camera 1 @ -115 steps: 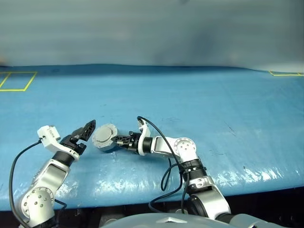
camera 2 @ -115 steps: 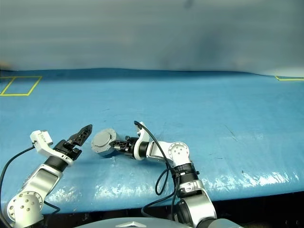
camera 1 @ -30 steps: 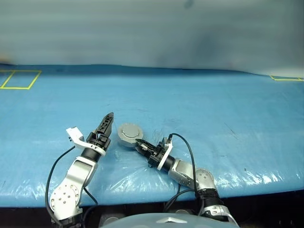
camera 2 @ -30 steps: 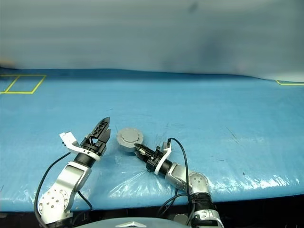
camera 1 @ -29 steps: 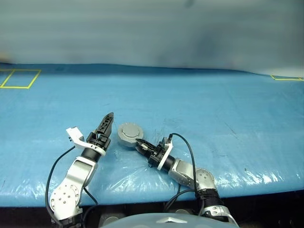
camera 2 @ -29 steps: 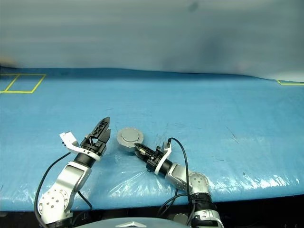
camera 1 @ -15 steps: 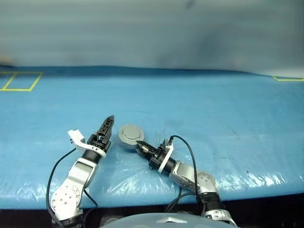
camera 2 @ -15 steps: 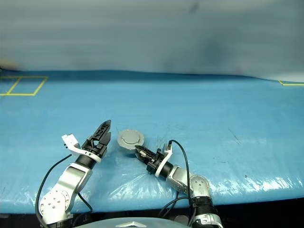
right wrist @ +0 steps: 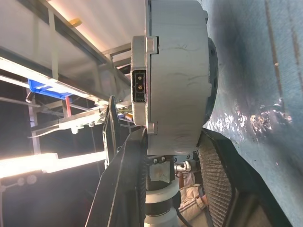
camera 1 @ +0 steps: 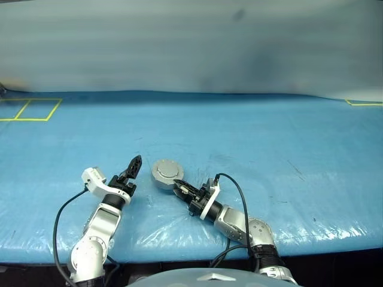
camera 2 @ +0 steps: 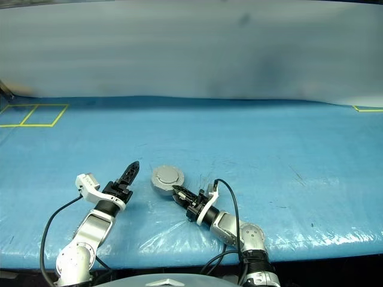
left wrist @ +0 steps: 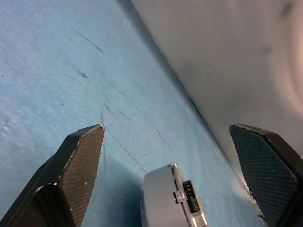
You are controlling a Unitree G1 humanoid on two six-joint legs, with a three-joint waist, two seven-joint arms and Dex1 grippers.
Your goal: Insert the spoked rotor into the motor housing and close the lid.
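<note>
The motor housing [camera 1: 166,173] is seen held just above the blue counter [camera 1: 287,137] with the lid [camera 2: 167,175] folded down over it, its plain light grey outer face with the raised centre circle turned upward. No copper windings and no spoked rotor can be made out anywhere on the counter, so it is judged that the rotor has been seated inside and the lid brought over; whether the rotor really sits within cannot be confirmed, since the interior is hidden. In the right wrist view the housing [right wrist: 175,71] is seen edge-on, with a small connector slot on its side wall and only a thin seam between the two halves, which suggests the lid is closed or very nearly so. What is judged to remain is a release of the part and perhaps a final press.

The right gripper [camera 1: 181,189] is closed partway on the near edge of the housing, one finger lying against each flat face, as the right wrist view shows. The left gripper [camera 1: 133,165] is spread wide with nothing between its fingers [left wrist: 80,165]; it lies low over the counter just to the left of the housing, apart from it. In the left wrist view the housing's rim [left wrist: 168,198] appears ahead, between the spread fingers but not touched by them.
</note>
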